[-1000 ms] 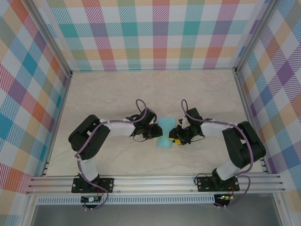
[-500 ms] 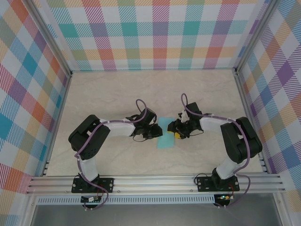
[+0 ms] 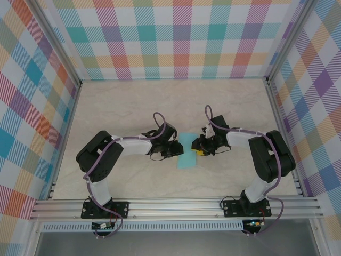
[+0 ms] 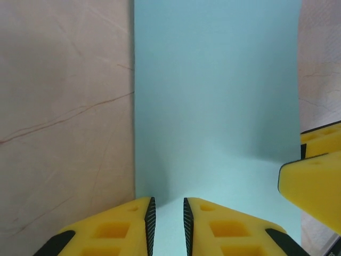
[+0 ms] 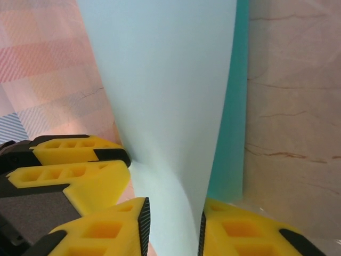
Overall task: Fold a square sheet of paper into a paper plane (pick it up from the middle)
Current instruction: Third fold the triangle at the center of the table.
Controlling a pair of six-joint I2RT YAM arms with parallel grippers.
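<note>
From above, we see the left pincer (image 3: 175,150) and right pincer (image 3: 198,149) meeting over the paper plane (image 3: 187,156), a pale cyan strip lying in the middle of the bench (image 3: 133,106), with plaid walls (image 3: 181,37) around. At the left wrist, the jaws stand a sliver apart, tips over the flat sheet. At the right wrist, a raised flap runs between slightly parted jaws; we cannot tell whether they pinch it. Marbled beige bench lies alongside.
</note>
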